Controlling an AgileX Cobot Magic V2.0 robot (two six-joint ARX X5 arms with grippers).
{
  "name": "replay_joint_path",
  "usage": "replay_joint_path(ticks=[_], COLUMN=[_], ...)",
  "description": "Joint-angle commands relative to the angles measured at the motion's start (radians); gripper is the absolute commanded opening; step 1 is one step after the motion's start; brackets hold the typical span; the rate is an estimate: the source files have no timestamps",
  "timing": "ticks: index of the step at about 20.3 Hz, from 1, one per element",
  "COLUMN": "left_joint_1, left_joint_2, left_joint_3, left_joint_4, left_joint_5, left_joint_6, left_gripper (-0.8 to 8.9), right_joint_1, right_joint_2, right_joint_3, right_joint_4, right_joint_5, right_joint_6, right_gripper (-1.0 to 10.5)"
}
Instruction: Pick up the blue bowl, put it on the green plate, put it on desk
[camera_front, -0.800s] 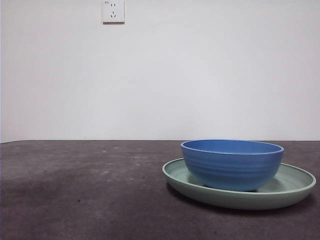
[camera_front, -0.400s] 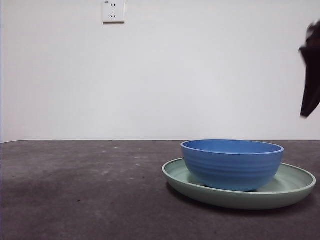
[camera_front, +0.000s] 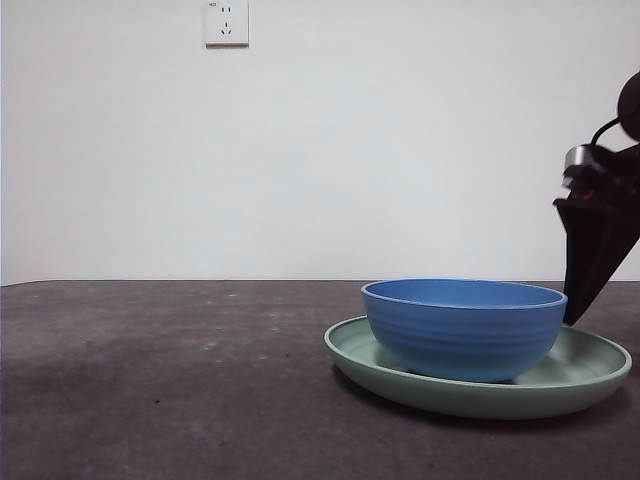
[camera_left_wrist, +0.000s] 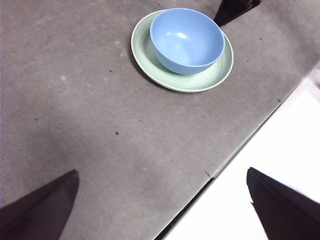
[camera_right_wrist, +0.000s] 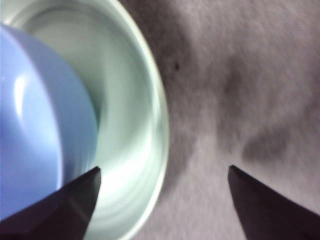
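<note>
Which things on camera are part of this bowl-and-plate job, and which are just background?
Job items:
blue bowl, sitting in the green plate
green plate, on the desk
desk
right gripper, open, over the plate's rim
left gripper, open, waiting apart

Background:
wall socket

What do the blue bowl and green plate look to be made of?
The blue bowl looks like matte plastic or melamine, possibly glazed ceramic: soft highlights inside, faint moulded ridges outside. The green plate looks like the same kind of ware, with a satin sheen and faint rings. Neither can be settled by sight.
</note>
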Motion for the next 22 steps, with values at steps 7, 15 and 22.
replay_joint_path(ticks=[7, 15, 22], left_joint_1=[-0.005, -0.005, -0.005], left_joint_2=[0.003, 0.003, 0.001], left_joint_3=[0.011, 0.011, 0.011], left_joint_4=[-0.001, -0.022, -0.068], left_joint_5=[0.001, 0.001, 0.001], left_joint_6=[0.006, 0.006, 0.006], left_gripper=[6.56, 6.56, 6.56], right_joint_1=[0.035, 0.040, 0.040], right_joint_2=[0.094, 0.094, 0.057], right_joint_3=[0.015, 0.015, 0.030], right_joint_4=[0.078, 0.101, 0.084], right_joint_5=[-0.002, 0.006, -0.051], right_joint_6=[0.012, 0.031, 0.090], right_gripper=[1.9, 0.1, 0.1])
